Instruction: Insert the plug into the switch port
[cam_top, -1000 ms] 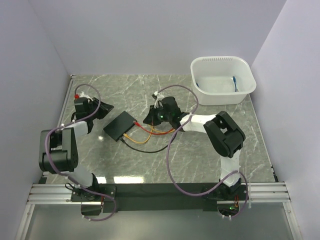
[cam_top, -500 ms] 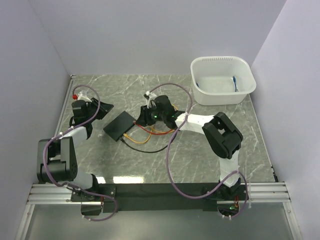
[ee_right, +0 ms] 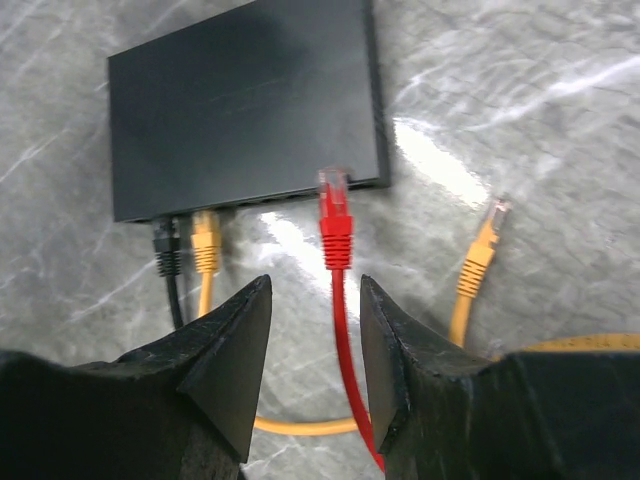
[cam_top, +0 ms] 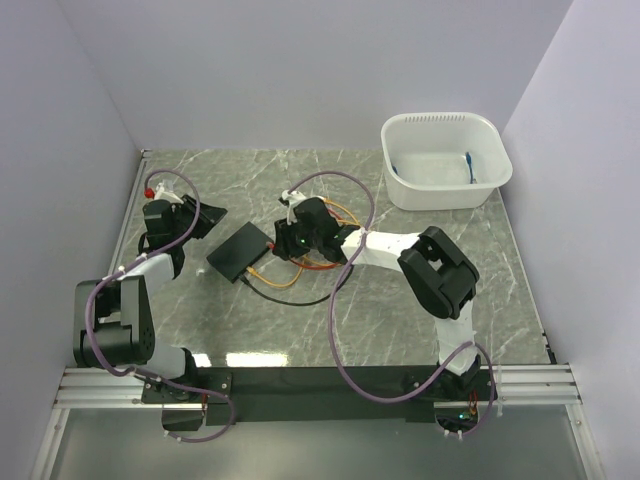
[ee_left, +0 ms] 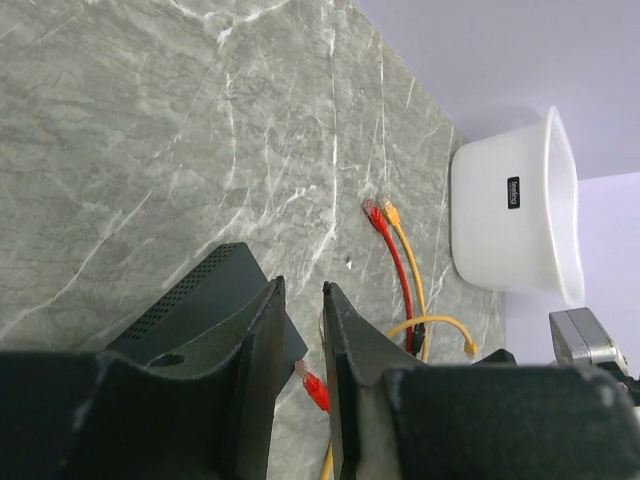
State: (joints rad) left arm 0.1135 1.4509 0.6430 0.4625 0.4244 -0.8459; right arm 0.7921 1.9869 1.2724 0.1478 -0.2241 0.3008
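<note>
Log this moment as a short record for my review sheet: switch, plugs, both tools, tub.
switch: flat black box lying on the table
plugged in: black plug and yellow plug, side by side in its front edge
red plug: tip at the same edge, further along; cannot tell if seated
loose yellow plug: on the table, apart from the switch
right tool: open, straddling the red cable, not gripping
left tool: narrow gap, holding nothing
white tub: far right corner

Grey marble-patterned surface (cam_top: pixel 400 320). Directly on it: flat black switch box (cam_top: pixel 240 251) left of centre; red cable (ee_right: pixel 338 260), yellow cables (ee_right: pixel 205 245) and black cable (ee_right: pixel 168 255) lying by its port edge; white tub (cam_top: pixel 440 195) in the far right corner.
</note>
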